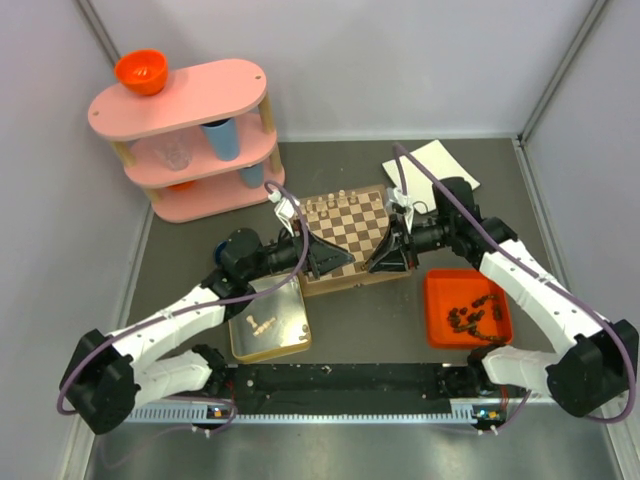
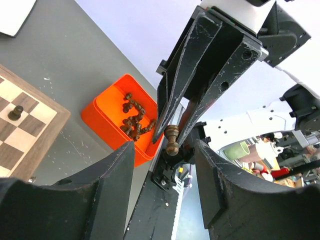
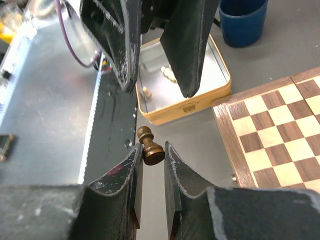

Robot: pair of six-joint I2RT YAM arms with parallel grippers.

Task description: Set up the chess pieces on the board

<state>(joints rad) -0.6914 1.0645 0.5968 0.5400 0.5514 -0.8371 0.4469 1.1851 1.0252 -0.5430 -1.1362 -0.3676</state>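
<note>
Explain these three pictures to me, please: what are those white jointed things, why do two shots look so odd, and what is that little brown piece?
The white things are two robot arms bolted to a table. One picture looks down from overhead; the other two come from cameras on the wrists, so black fingers fill them. On the table lie a chessboard, an orange tray of dark chessmen, a metal tin with a few pale ones, and a pink shelf at the back. The right gripper pinches a dark pawn by its base. The left gripper faces it with its jaws apart, holding nothing.
</note>
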